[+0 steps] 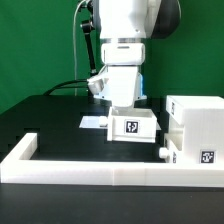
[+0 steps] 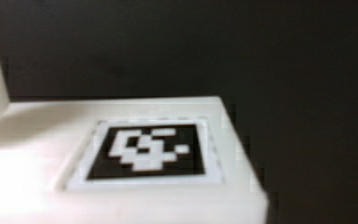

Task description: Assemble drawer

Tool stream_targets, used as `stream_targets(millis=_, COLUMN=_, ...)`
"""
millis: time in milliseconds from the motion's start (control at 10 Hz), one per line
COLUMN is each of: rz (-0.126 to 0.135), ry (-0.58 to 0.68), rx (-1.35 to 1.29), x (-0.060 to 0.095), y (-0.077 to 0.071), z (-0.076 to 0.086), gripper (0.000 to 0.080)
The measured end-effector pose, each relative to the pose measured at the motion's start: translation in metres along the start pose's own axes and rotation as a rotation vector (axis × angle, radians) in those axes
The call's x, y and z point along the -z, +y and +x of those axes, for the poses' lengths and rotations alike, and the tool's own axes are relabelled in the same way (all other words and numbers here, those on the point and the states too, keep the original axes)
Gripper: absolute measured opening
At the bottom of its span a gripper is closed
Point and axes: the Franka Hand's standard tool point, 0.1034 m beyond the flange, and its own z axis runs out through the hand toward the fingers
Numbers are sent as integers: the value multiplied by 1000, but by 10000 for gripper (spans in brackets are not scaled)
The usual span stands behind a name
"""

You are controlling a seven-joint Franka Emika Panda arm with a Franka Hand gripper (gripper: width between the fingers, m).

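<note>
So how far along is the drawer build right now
About halfway, by the look of it. Done: one tray fitted in the case's lower slot; the case stands at the exterior view's right, and the tray's round knob can be seen low in it. In hand: the gripper is down on the other tray, whose tag fills the wrist view; the jaws grip it. Left: getting that tray into the case.

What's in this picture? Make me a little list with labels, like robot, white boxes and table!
robot: white arm, its tool low over a small tray
small tray: white, tag on its front, right under the tool
tool state: fingers shut on the small tray
big case: white box, at the exterior view's right
table: black
rim: low white wall along the table's near edge
wrist view: blurry close-up of a tag on white plastic
</note>
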Motion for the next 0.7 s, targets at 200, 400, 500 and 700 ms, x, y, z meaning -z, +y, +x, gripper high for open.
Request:
stream_targets(millis=200, rz=-3, ry=-3, rx=17, x=6, y=16, z=7, gripper=41)
stream_targets(millis=400, rz=0, ry=-3, rx=15, x=4, y=14, z=6, gripper=41)
stream_targets(millis=500, rz=22, ry=-6, rx=14, x=4, y=12, z=5, gripper=41)
stream_targets(millis=700, rz=23, ry=-6, rx=16, x=4, y=16, z=6, gripper=41)
